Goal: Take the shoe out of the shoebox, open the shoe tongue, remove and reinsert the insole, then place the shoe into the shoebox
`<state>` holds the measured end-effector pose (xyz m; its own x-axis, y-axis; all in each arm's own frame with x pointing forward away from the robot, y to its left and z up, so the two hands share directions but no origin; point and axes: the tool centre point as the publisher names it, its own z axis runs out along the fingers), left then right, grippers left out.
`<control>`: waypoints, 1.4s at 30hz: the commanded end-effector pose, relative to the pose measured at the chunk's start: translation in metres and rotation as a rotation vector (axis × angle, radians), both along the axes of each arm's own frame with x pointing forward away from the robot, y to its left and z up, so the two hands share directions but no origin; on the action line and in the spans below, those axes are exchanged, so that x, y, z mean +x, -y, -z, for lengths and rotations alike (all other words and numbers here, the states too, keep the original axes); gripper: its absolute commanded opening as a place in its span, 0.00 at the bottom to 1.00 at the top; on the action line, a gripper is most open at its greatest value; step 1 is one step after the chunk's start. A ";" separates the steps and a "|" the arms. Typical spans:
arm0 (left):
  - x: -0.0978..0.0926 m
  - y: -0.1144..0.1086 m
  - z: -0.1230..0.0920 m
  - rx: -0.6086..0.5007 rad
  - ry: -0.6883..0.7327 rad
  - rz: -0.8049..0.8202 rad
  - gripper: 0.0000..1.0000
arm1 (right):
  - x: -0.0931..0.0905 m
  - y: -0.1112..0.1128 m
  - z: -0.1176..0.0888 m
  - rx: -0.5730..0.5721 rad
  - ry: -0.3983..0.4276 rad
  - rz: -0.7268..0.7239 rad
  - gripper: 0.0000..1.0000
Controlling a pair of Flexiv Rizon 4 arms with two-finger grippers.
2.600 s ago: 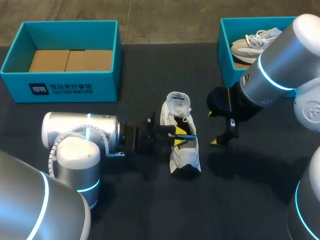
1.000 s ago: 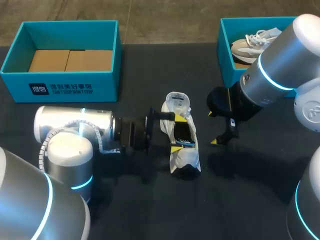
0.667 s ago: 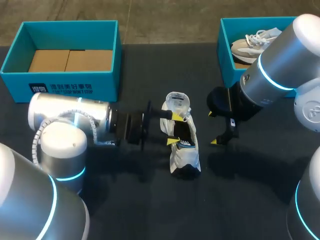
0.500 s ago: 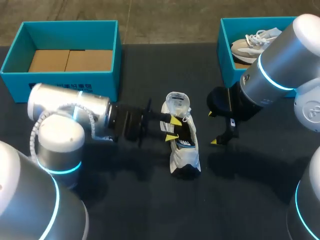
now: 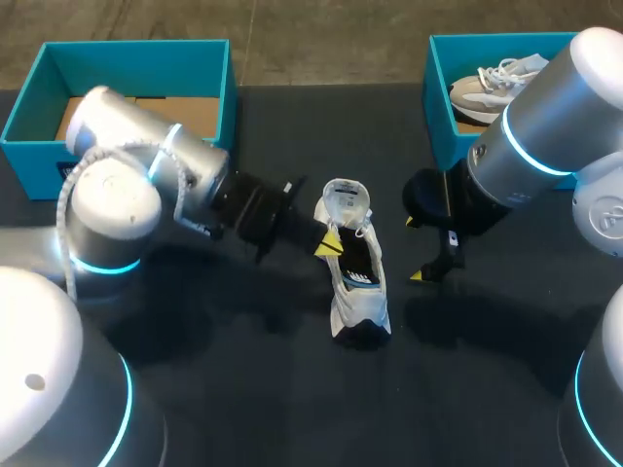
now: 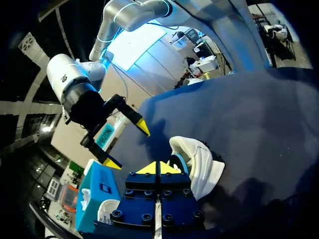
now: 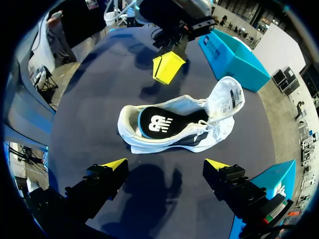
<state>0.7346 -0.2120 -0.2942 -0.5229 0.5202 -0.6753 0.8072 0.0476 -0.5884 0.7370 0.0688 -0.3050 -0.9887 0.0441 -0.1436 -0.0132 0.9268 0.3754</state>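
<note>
White mesh and a dark sole make up the shoe, which lies on the black tabletop between the two arms. Its long axis runs away from the robot, with the tongue at the far end. That tongue is folded out and stands open, and the black insole with its white logo lies flat inside.

The left hand is the nearer one. It sits just beside the shoe's left side, level with the opening, and whether it touches the collar cannot be told. Its yellow tips are pressed together with nothing between them. In the left wrist view the shoe lies just ahead of those tips and slightly to one side.

The right hand hangs off the shoe's right side, clearly apart from it, with its fingers spread wide and empty. From its wrist view the shoe lies crosswise ahead of the fingers.

Though the insole seems seated, the left hand probably works its closed tips into the shoe's opening next, and a grip across the shoe's narrow width would suit either hand.
</note>
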 end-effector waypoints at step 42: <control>0.027 0.002 -0.002 0.682 0.039 0.438 0.00 | 0.000 0.000 0.001 -0.001 0.001 0.001 1.00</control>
